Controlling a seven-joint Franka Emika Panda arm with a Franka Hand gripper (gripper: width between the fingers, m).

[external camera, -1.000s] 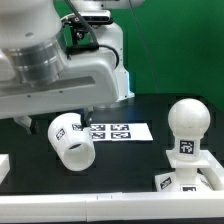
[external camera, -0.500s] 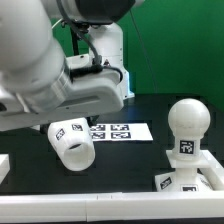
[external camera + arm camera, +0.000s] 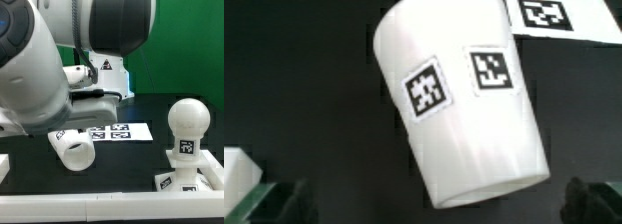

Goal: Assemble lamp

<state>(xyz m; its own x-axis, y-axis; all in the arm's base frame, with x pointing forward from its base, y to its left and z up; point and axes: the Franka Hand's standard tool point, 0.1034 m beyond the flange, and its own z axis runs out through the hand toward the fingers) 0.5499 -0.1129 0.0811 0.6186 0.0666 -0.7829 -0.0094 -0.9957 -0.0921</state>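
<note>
Green backdrop stands behind the black tabletop, and the big white robot arm fills most of the exterior view. On its side lies the shade, near the middle of the tabletop, one end touching the marker board. Toward the near corner on the exterior view's right, the bulb stands upright on the base. Seen from the wrist, the claw is spread open above the shade, its dark fingers apart from it.
</note>
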